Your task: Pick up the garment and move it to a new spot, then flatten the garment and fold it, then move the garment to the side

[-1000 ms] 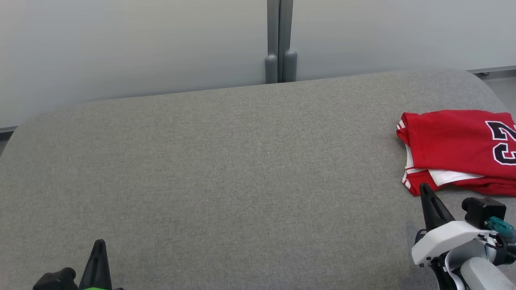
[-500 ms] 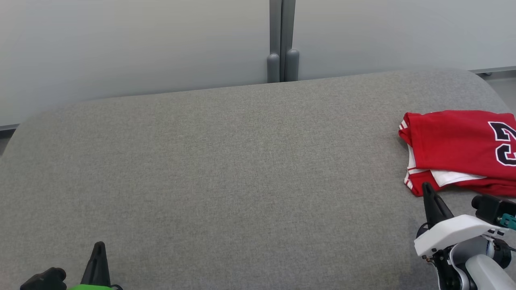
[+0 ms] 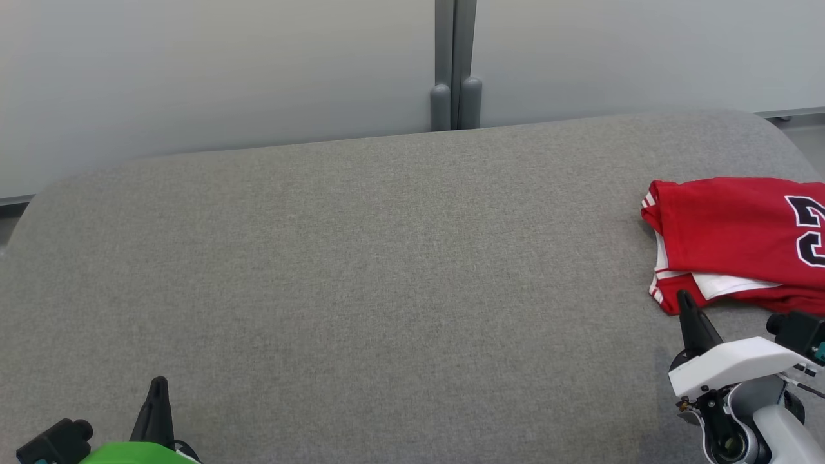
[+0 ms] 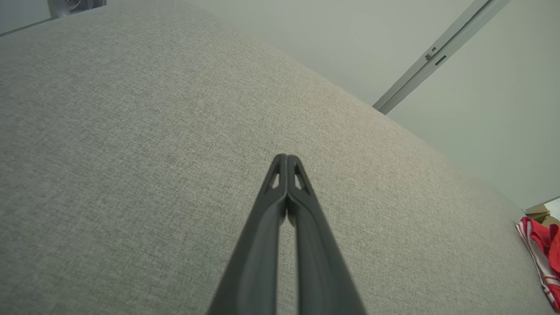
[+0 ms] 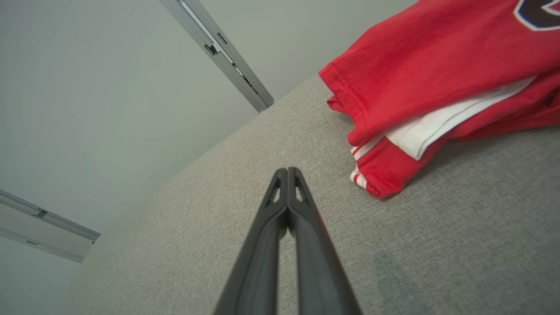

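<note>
The garment (image 3: 735, 238) is a red jersey with white trim and a dark number, lying folded at the right edge of the grey padded table (image 3: 387, 270). Its near corner (image 5: 415, 87) shows up close in the right wrist view, and a sliver of it (image 4: 540, 258) at the far right of the left wrist view. My right gripper (image 3: 684, 303) is shut and empty, its tip just in front of the garment's near-left corner, apart from it. At the lower left my left gripper (image 3: 158, 386) is shut with nothing in it, over bare table.
A pale wall with a grey vertical post (image 3: 456, 64) runs behind the table. The table's rounded far corners and its edges frame a wide bare grey surface to the left of the garment.
The camera has shifted slightly, so the whole scene sits a little to the right. My right gripper tip has barely moved. The garment lies as before.
</note>
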You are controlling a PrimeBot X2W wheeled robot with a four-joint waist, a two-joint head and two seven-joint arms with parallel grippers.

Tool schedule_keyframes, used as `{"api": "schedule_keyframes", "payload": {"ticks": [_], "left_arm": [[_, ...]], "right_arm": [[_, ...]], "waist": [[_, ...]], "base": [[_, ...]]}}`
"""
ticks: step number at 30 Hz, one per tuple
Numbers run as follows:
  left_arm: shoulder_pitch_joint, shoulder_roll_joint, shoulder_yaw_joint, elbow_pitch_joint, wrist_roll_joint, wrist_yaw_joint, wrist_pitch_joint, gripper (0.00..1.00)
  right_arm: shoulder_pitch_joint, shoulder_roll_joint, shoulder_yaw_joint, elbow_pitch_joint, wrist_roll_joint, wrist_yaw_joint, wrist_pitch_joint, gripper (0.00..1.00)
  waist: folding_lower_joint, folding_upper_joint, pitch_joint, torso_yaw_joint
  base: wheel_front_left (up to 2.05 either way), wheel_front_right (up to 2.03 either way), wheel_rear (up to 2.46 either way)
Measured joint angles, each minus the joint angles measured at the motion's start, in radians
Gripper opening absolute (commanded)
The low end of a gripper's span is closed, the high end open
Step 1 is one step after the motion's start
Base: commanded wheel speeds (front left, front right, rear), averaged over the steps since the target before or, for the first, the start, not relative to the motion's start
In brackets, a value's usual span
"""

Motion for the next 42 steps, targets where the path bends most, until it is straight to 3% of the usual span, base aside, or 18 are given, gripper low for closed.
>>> {"api": "schedule_keyframes", "payload": {"ticks": [42], "left_arm": [[-0.100,-0.036,0.065,0.052,-0.495,-0.085,0.137,0.00]], "right_arm": [[-0.023,0.106,-0.193,0.001,0.447,0.097,0.144,0.00]], "waist": [[0.0000,0.0000,0.008,0.020]], "base": [[0.00,0.00,0.00]]}}
